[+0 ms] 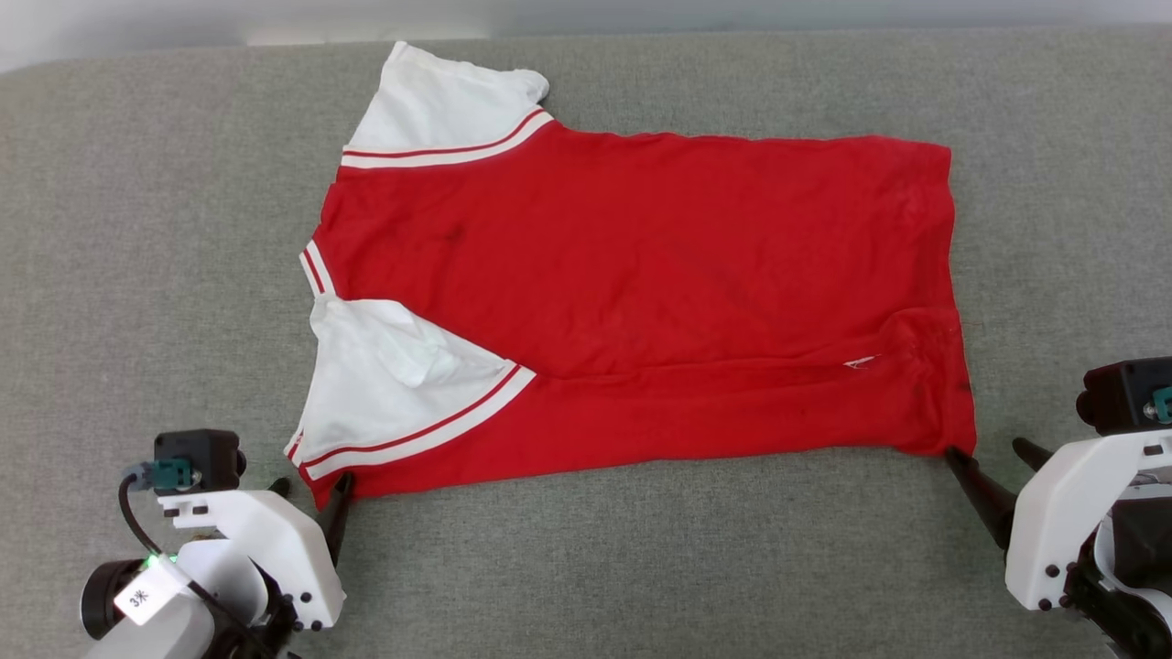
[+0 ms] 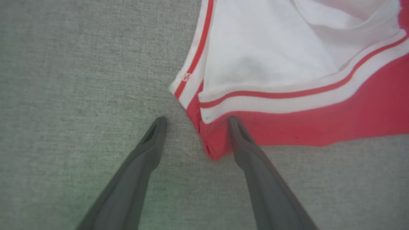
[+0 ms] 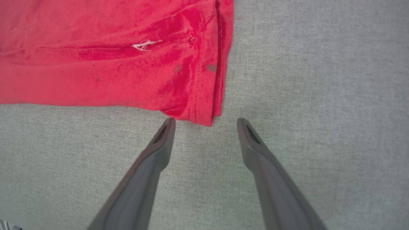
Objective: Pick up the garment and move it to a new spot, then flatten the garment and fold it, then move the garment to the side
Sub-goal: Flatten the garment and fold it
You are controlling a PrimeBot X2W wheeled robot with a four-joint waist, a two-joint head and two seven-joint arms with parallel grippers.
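The garment point(image 1: 641, 275) lies spread flat on the grey surface, red with white shoulder panels and red-white striped trim, its neck end to the left and its hem to the right. No lettering shows on the upturned side. My left gripper point(image 1: 311, 485) is open at the near left corner. In the left wrist view the red corner of the garment point(image 2: 319, 115) pokes between the fingers of the left gripper point(image 2: 196, 119), with one fingertip over its edge. My right gripper point(image 1: 987, 450) is open at the near hem corner. The garment point(image 3: 96, 64) ends just ahead of the right gripper point(image 3: 206, 120).
A grey fabric-covered surface point(image 1: 137, 229) stretches on all sides of the garment, with wide bare bands to the left, right and front. A pale wall strip point(image 1: 586, 14) borders its far edge.
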